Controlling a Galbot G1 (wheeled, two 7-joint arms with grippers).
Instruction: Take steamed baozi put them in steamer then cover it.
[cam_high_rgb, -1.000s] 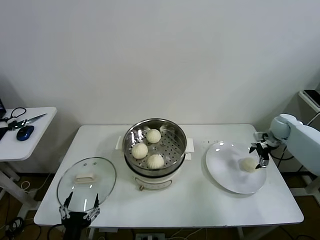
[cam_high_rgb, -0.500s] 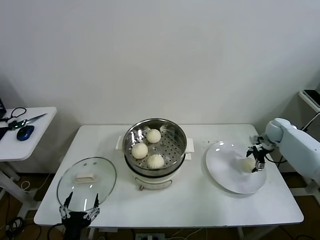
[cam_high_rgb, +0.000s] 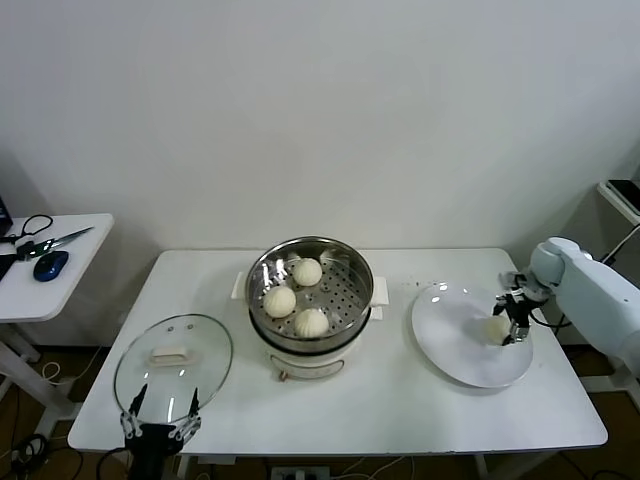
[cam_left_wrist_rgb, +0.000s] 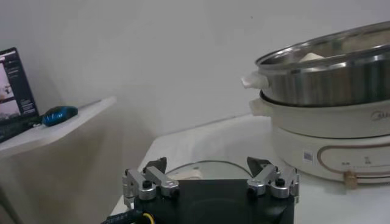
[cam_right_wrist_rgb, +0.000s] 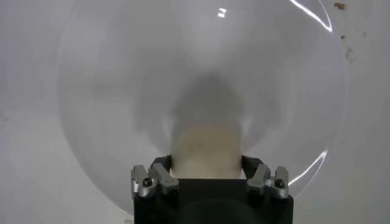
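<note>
Right claw (cam_high_rgb: 510, 327) is down on the plate (cam_high_rgb: 450, 345) with its fingers on both sides of the last baozi (cam_right_wrist_rgb: 206, 148), closing on it. Squeeze softly, then lift straight up. Steamer (cam_high_rgb: 310, 292) lies well to its left. Left claw (cam_high_rgb: 158, 427) waits open just before the cover (cam_high_rgb: 172, 360).

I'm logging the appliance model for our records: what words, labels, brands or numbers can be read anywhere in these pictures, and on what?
No text can be read.
Steamer: a grey mark at the edge of its white base, cut off and blurred; a small white sticker lower down, too small to read.
Screen on the side desk: coloured content, too blurred to read.
Plate, cover, baozi: none.
</note>
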